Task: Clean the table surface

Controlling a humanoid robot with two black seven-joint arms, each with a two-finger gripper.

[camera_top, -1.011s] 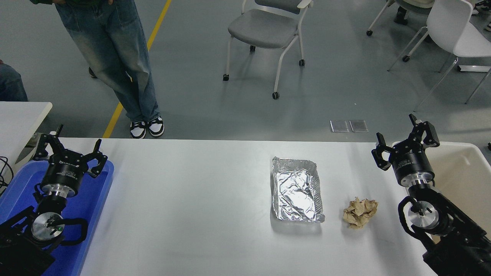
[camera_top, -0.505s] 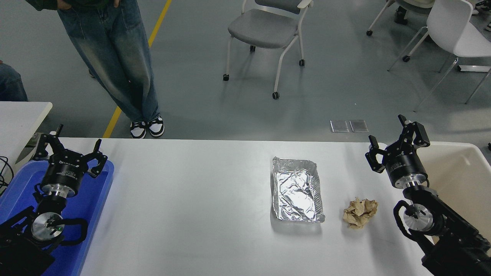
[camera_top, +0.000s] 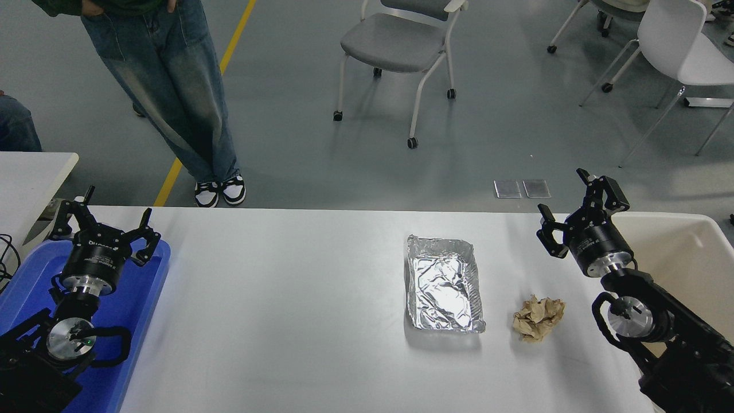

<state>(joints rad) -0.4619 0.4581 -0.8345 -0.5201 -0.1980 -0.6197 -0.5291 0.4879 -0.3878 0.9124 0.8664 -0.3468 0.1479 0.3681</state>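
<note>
The white counter [camera_top: 298, 321] spans almost the whole width of the view, widest thing in sight, and the right claw [camera_top: 580, 209] hangs over its far right corner with its fingers spread wide, gripping nothing and touching nothing. Nearer the camera than that claw and a little to its left lies a crumpled ball of brown paper [camera_top: 538, 318] on the bare white top; further to the claw's left sits a shallow foil tray [camera_top: 443, 284], its long side running away from the camera, apart from the paper ball. Just to the right of the claw, past the counter's edge, stands a cream-coloured bin [camera_top: 685, 252], though only part of it shows. Well away across the counter, the left claw [camera_top: 106, 221] is parked at the lower left over a blue tray [camera_top: 140, 298], its fingers also splayed open and empty; what may be a knife blade [camera_top: 40, 225] lies just left of it, hard to make out. Beyond the left claw stands a person in loose jeans [camera_top: 169, 86] on the grey floor [camera_top: 487, 115], beside a yellow line [camera_top: 212, 92]. Beyond the right claw, the floor carries a grey wheeled chair [camera_top: 395, 43] and a white chair [camera_top: 685, 49]. A smaller white table [camera_top: 28, 172] shows at the left edge.
</note>
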